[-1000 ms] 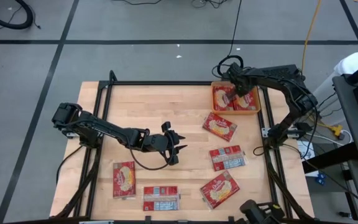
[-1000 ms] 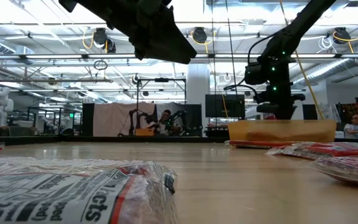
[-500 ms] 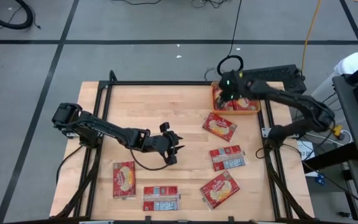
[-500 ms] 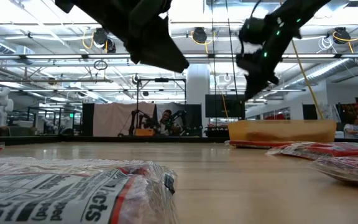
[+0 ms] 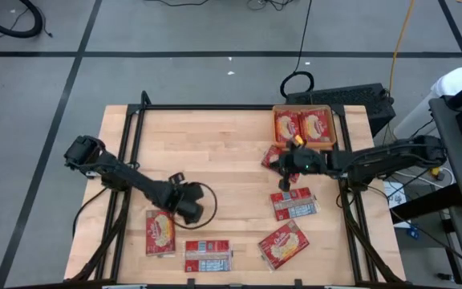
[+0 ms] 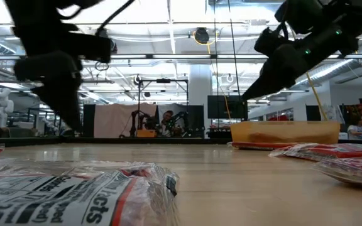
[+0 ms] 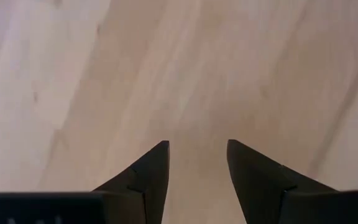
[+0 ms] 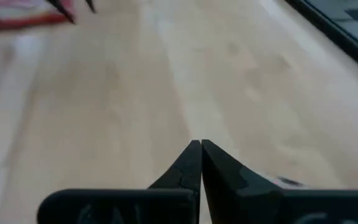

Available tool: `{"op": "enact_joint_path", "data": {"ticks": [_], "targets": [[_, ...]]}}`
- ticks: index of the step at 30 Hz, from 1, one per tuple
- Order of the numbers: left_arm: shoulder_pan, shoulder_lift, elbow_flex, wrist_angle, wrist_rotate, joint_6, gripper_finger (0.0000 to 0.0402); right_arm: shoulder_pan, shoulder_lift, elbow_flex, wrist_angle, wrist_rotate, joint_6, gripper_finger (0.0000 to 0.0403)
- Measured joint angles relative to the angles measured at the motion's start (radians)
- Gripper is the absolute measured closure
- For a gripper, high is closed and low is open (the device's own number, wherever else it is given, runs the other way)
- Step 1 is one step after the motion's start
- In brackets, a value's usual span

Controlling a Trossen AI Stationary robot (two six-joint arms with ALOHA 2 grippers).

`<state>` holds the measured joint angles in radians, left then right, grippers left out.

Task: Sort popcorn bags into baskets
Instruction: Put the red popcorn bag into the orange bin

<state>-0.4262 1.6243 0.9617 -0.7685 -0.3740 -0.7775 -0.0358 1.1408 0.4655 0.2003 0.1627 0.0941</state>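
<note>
Two red popcorn bags [image 5: 314, 126] lie flat, picture side up, in the orange basket [image 5: 305, 145] at the table's far right; its wall [image 6: 285, 132] shows in the low view. Other bags lie flat on the wood: one [image 5: 271, 152] just near the basket, one [image 5: 293, 203], one [image 5: 283, 243], one [image 5: 160, 231], one [image 5: 208, 255]. My right gripper [image 5: 281, 170] hovers shut over the bag beside the basket, above bare wood [image 8: 201, 144]. My left gripper [image 5: 187, 210] points down, open, over bare wood [image 7: 197, 146] just right of the near-left bag.
A black frame [image 5: 215, 107] borders the table. A printed bag [image 6: 74, 188] fills the low view's foreground, and more bags [image 6: 338, 154] lie at its right. Bare wood [image 5: 207, 144] spans the far left and middle. People and equipment stand in the room behind.
My right gripper has left the basket and swung toward the near edge and left, ending above the bag beside the basket. My left gripper has moved toward the near-left, tipped to point down, and come lower near the near-left bag. No bag has moved.
</note>
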Motion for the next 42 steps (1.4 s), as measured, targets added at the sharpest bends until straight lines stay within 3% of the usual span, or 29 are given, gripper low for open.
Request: {"op": "enact_joint_path", "data": {"ticks": [5,11,19,26,34,42], "targets": [[-0.137,-0.002,-0.04,0.006,0.05,-0.14,0.0236,0.101,0.044,-0.044,0.125,0.007,0.025,0.0399],[-0.293,-0.004,-0.051,0.01,0.069,-0.303,0.0236,0.222,0.107,-0.05,0.16,0.107,0.044,0.0399],[-0.422,-0.004,-0.051,0.008,0.086,-0.335,0.0236,0.414,0.161,-0.049,0.272,0.126,0.11,0.0398],[-0.459,0.052,-0.051,0.039,0.059,-0.414,0.0243,0.519,0.161,-0.004,0.266,0.2,0.178,0.0398],[-0.494,0.06,-0.052,-0.005,0.09,-0.409,0.0289,0.529,0.161,0.092,0.261,0.208,0.106,0.0398],[-0.519,0.056,-0.119,0.048,0.052,-0.408,0.0325,0.548,0.172,0.094,0.219,0.211,0.206,0.0399]]}}
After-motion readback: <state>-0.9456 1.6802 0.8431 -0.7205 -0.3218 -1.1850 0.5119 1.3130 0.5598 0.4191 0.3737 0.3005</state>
